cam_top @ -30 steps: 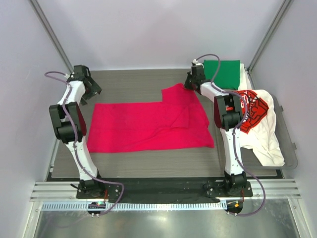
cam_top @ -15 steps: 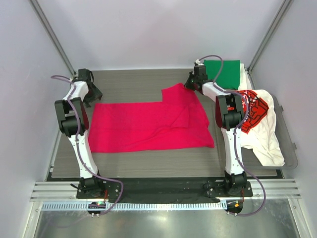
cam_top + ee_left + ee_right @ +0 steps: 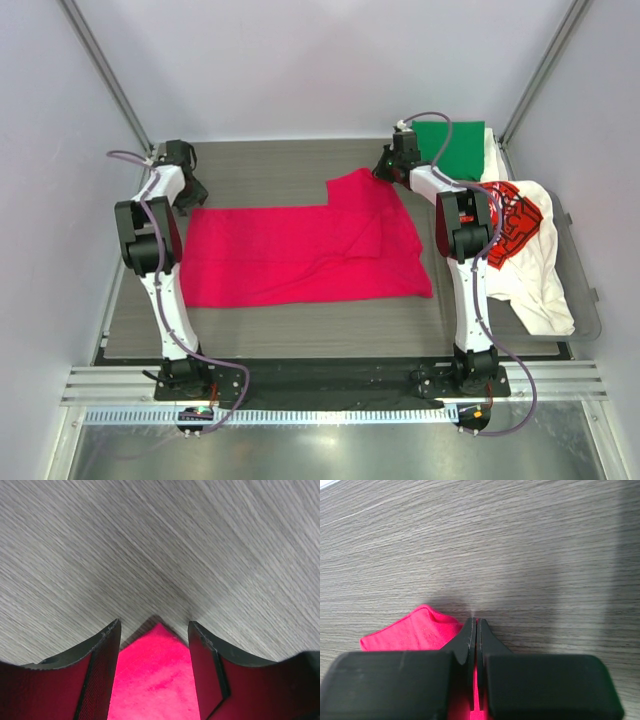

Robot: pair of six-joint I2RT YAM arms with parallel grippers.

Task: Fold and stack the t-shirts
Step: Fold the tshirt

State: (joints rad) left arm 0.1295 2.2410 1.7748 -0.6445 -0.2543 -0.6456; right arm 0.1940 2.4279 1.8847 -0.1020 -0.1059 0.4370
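Note:
The magenta-red t-shirt (image 3: 300,252) lies spread flat across the middle of the table. My right gripper (image 3: 386,172) is shut on its far right corner; in the right wrist view (image 3: 475,625) red cloth (image 3: 410,635) is pinched between the closed fingers. My left gripper (image 3: 192,197) is open over the far left corner; in the left wrist view (image 3: 154,635) that corner (image 3: 157,675) lies between the two spread fingers. A folded green t-shirt (image 3: 450,148) lies at the far right. The white t-shirt with red-black print (image 3: 520,250) lies crumpled at the right.
The white tee lies on a grey tray (image 3: 583,290) along the right side. White enclosure walls with metal posts close in the table. The wood-grain table (image 3: 280,170) shows behind the red shirt.
My left gripper has moved straight down to the red shirt's far left corner. The right gripper stays on its corner.

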